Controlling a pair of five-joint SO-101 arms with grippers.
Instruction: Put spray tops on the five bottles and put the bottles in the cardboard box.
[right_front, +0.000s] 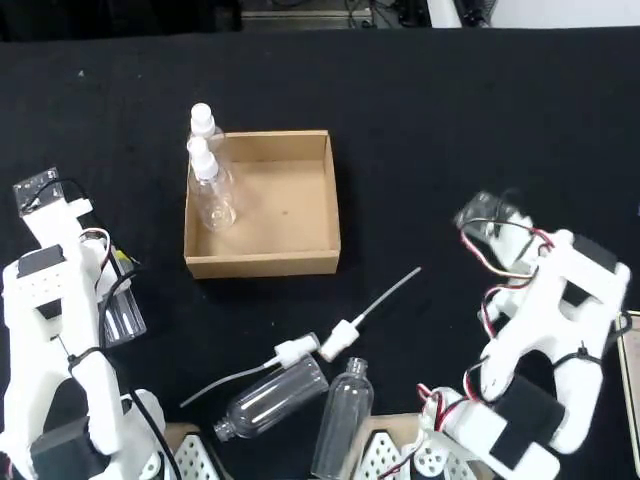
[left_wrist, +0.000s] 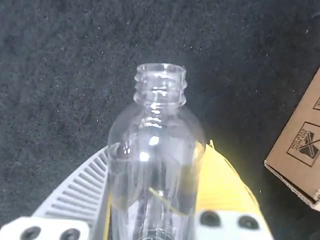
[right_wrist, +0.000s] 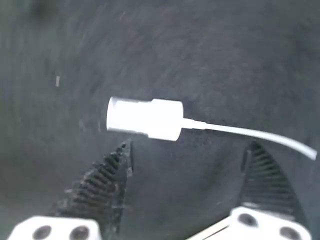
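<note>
Black table (right_front: 480, 100), left claw (left_wrist: 159, 150) clenched on a capless bottle (left_wrist: 156, 120), right claw (right_wrist: 189, 150) spread wide, spray top (right_wrist: 145, 118) just beyond its fingertips.

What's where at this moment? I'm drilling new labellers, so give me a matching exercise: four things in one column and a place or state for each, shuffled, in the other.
Things
1. left gripper
2. right gripper
3. two capped bottles
4. two bare bottles

Places or states
A. lying on the table, outside the cardboard box
B. open, with a loose spray top lying just beyond its fingertips
C. shut on a topless bottle
D. standing inside the cardboard box, by one wall

Pairs: 1-C, 2-B, 3-D, 4-A
</note>
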